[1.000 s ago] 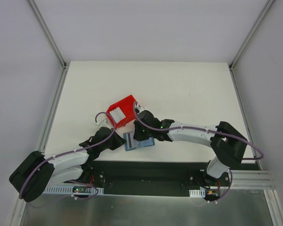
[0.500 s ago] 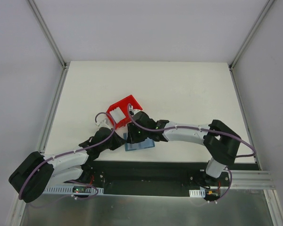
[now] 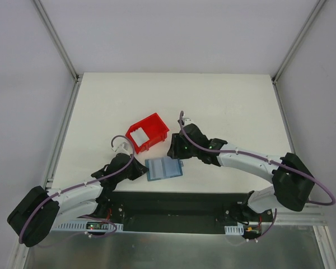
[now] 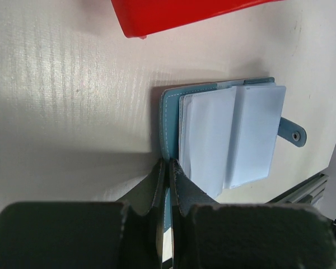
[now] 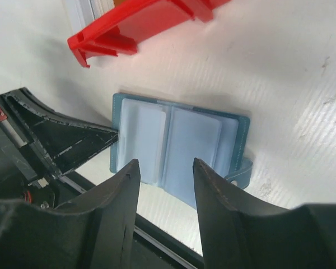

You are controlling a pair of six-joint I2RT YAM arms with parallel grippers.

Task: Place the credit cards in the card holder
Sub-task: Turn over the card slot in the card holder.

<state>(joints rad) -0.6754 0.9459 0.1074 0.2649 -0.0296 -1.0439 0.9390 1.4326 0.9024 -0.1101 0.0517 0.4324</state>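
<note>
The card holder (image 3: pixel 163 168) lies open, pale pockets up, on the counter (image 3: pixel 224 106) just nearer the arms than the red bin (image 3: pixel 148 131). The left tool (image 4: pixel 168 179) is clamped on its edge. The right tool (image 5: pixel 165 165) hangs just right of the bin, jaws apart and gripping nothing. A white credit card (image 3: pixel 138 137) lies inside the bin.
</note>
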